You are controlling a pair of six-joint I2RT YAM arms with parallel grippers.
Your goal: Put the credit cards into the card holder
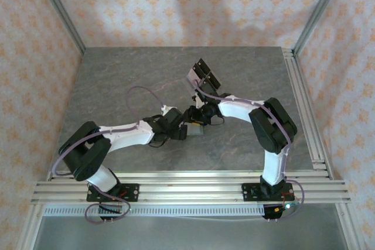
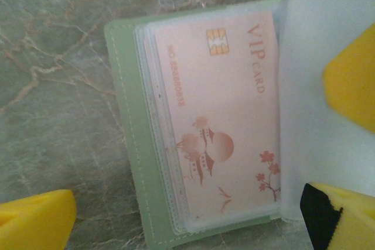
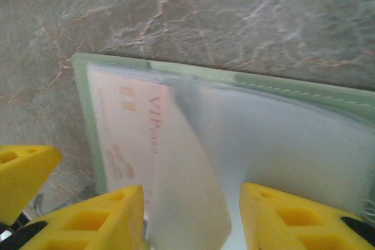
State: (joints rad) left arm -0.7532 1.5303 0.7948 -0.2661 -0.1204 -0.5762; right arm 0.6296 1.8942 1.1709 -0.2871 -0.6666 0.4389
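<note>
The green card holder (image 2: 126,144) lies open on the table, small between the two arms in the top view (image 1: 196,131). A pink VIP credit card (image 2: 217,115) sits in its clear sleeve, also in the right wrist view (image 3: 126,127). My left gripper (image 2: 187,226) is wide open and straddles the holder's near edge without touching it. My right gripper (image 3: 190,197) hovers over the other half of the holder with its jaws apart. A pale translucent sheet (image 3: 193,191) rises between them, against one finger (image 3: 94,221) and clear of the other. I cannot tell whether it is a card or a sleeve page.
A clear stand with black rectangles (image 1: 202,74) stands behind the grippers. The grey marbled table (image 1: 117,86) is walled on three sides, with aluminium rails (image 1: 304,103) along its right and near edges. Both arms crowd the table's middle.
</note>
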